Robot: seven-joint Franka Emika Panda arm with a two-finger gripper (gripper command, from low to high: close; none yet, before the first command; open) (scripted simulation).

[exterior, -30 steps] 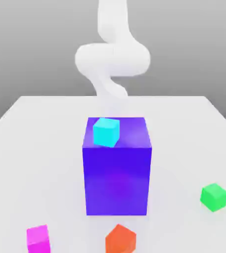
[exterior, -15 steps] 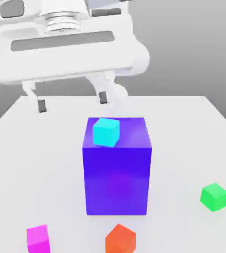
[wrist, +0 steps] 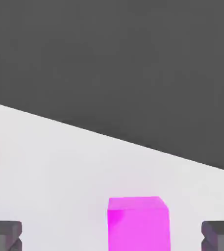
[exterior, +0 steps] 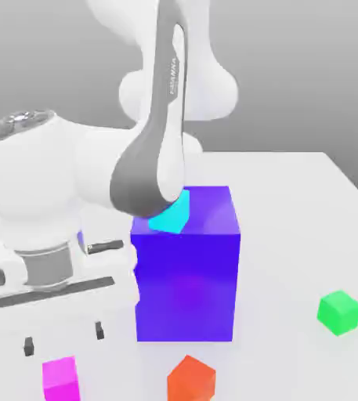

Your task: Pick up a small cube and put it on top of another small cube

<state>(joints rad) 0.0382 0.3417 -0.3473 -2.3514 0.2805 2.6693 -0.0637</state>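
Note:
The small magenta-pink cube rests on the white table at the front of the exterior view's left; in the hand view this cube lies between my two dark fingertips. My gripper hangs open just above it, its fingers spread wider than the cube and not touching it. The small green cube sits on the table at the exterior view's right, far from my hand.
A big blue-purple block stands mid-table with a cyan cube on top, partly hidden by my arm. An orange cube lies in front of the block. The table's edge runs beyond the magenta cube.
My hand has swung down from high at the back to the front left, and now hangs open just above the magenta cube. No cube has moved.

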